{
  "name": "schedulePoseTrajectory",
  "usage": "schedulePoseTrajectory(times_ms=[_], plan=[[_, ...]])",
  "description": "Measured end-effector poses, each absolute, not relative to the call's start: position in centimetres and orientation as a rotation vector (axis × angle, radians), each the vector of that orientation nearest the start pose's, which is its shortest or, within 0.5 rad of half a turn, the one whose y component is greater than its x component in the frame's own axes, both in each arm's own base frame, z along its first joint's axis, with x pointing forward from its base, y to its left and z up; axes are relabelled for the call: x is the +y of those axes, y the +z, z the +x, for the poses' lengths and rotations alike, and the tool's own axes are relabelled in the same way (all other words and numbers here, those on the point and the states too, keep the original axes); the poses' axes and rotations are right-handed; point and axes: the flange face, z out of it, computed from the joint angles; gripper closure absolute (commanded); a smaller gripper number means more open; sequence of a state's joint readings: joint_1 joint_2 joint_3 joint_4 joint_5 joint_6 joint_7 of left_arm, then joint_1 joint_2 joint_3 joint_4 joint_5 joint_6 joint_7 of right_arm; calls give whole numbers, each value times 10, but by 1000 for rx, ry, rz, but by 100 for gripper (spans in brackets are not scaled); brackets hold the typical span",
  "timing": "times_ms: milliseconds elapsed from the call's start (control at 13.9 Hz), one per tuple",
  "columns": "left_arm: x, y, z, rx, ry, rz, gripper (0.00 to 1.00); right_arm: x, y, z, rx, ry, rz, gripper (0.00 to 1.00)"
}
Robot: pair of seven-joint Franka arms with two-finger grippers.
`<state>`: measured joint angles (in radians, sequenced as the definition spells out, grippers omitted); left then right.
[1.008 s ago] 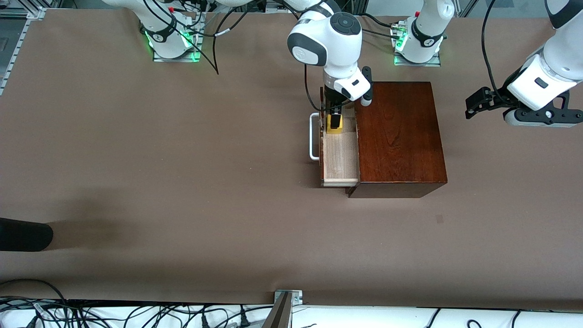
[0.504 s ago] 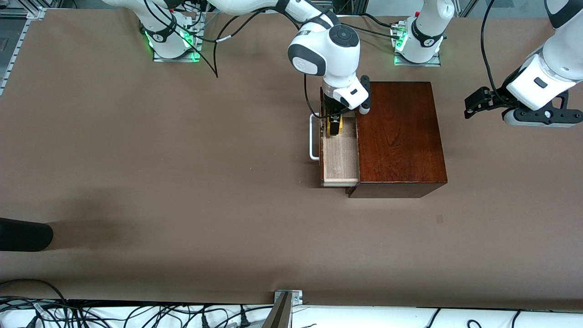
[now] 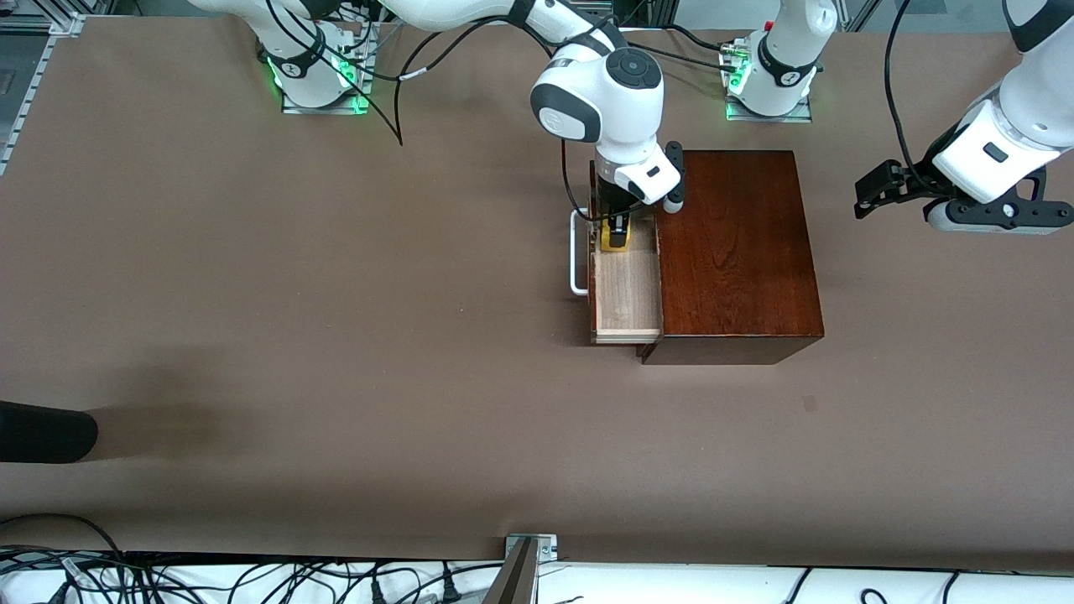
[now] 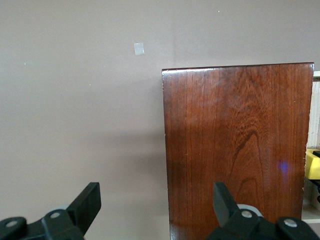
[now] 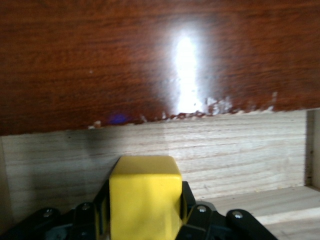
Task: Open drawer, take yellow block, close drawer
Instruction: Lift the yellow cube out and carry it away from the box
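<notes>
The drawer point(image 3: 625, 285) of the dark reddish-brown wooden box point(image 3: 734, 252) is pulled open, its white bar handle point(image 3: 576, 256) toward the right arm's end of the table and its pale wood floor showing. My right gripper point(image 3: 617, 233) reaches down into the drawer's end farthest from the front camera. It is shut on the yellow block point(image 3: 614, 242), which fills the space between its fingers in the right wrist view point(image 5: 145, 197). My left gripper point(image 3: 873, 195) is open and empty, waiting in the air past the box at the left arm's end of the table.
The left wrist view shows the box top point(image 4: 240, 150) and bare brown table point(image 4: 80, 110). A dark object point(image 3: 46, 432) lies at the table edge at the right arm's end. Cables run along the edge nearest the front camera.
My right gripper has gone a little lower into the drawer and closed on the yellow block. The left arm has barely moved.
</notes>
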<state>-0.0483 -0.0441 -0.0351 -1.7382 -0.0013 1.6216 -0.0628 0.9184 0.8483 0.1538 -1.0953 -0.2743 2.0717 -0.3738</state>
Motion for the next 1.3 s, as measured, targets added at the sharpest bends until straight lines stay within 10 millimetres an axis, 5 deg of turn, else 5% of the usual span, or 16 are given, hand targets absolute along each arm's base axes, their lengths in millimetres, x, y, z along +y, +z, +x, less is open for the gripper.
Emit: schedulePoseTrajectory(times_ms=[144,432,648,936,1296], plan=[[-45,574,538,31,114,-3134,0,657,350,423,-2185,-257,-2373,100],[-45,574,538,29,116,-3134,0,641,439,430,-2093,-284,-2420,100],[-45,574,538,27,117,-3134,0,600,509,449,-1978,-289,-2490,100],[-45,574,538,26,117,-3134,0,486,569,535,-1695,-304,-2722,100],[-52,574,537,43,119,-3137,0,311,539,619,-1249,-84,-2912,100]])
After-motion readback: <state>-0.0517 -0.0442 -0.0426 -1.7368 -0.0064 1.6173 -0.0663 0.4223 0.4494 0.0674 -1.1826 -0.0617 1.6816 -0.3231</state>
